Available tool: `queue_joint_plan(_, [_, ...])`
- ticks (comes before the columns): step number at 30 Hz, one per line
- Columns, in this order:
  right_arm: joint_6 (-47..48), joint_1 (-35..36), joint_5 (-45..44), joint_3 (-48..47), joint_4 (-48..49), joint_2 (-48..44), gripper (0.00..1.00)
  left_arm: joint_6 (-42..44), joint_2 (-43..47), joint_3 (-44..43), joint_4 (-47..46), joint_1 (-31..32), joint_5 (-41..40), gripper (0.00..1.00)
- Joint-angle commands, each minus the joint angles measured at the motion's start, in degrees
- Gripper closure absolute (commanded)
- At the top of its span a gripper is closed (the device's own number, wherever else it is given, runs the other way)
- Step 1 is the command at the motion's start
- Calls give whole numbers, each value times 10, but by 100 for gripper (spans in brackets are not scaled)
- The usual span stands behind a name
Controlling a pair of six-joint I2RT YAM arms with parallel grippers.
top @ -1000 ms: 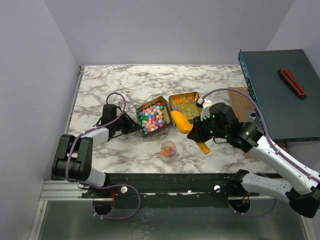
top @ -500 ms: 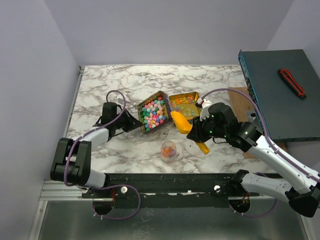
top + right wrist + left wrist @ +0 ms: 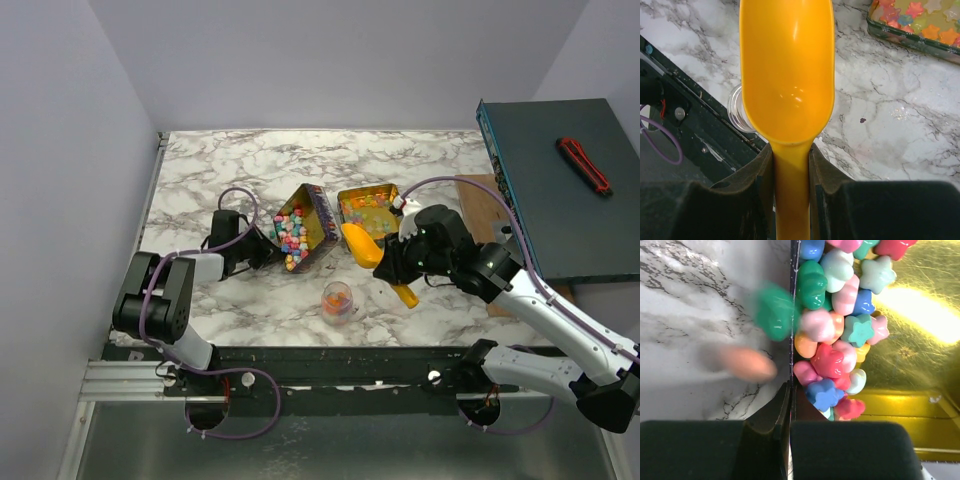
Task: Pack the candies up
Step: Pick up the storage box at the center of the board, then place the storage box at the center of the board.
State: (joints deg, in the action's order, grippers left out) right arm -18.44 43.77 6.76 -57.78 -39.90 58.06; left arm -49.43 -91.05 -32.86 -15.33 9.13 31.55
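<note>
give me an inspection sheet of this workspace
surface: marble table
job's things: candies in tilted left tin, two blurred outside its wall; jellies in right tin; some in jar; scoop empty
clutter: tool on board
grippers: left gripper shut on left tin's wall; right gripper shut on scoop handle
cables: purple cables looping off both arms
surroundings: grey walls

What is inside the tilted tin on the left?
Pastel candies, heaped against the low side of the tin that the left gripper pinches; bare gold floor shows beside them. Whatever lies under the heap is hidden.
</note>
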Motion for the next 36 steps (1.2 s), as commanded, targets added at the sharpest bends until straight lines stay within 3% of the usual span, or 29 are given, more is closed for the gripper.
queue_joint_plan(1, [-2,-1,-1,5,10,-11,100,-5,38,-10,5,2,-6,100])
queue_joint_plan(11, [-5,-1,8,11,23,-5,99,78,104,-98,223,6,-91,100])
queue_joint_plan(25, [-4,-1,10,12,28,1,100,127,106,-147,316,25,-150,100])
queue_joint_plan(36, [1,-1,11,15,35,9,99,114,90,-165,354,71,-204,100])
